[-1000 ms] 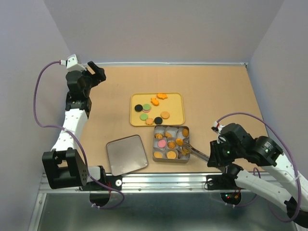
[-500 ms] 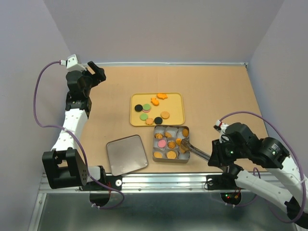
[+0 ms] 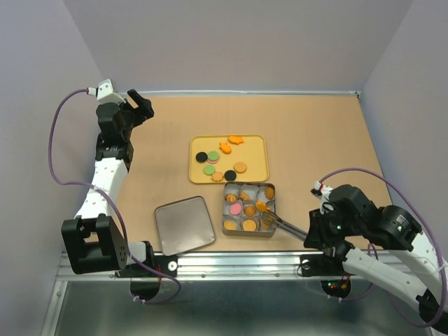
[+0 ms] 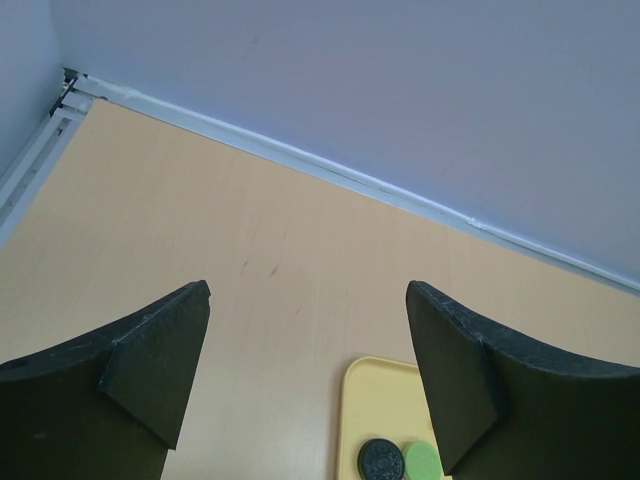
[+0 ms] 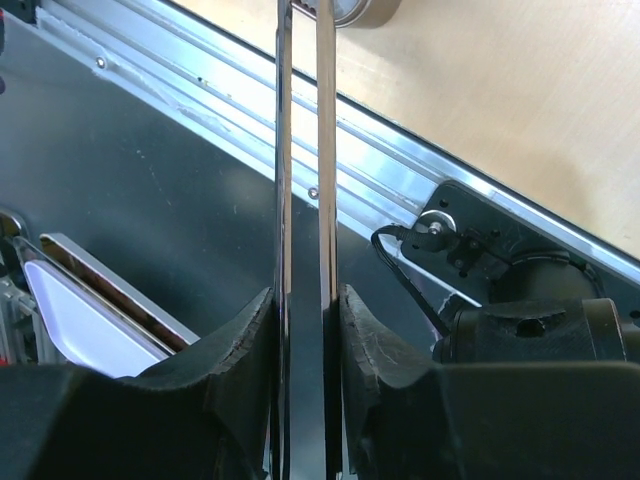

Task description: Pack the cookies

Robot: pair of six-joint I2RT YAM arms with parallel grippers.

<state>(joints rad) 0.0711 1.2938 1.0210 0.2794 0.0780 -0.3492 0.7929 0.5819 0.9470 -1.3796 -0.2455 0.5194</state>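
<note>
Placement | right end effector gripped tongs, tips at cookie in tin's 5 o'clock corner | left end effector gaped empty | best judged: slacken gently, lift straight.

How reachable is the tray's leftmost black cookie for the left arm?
Probably yes: the left gripper is open and empty, nothing stands between it and the black cookie on the tray, and the right gripper's tongs are at the tin.

The left arm stood raised near the table's far-left corner, the left gripper spread wide, holding nothing. The right arm crouched low by the near-right edge, the right gripper pinched onto tongs.
</note>
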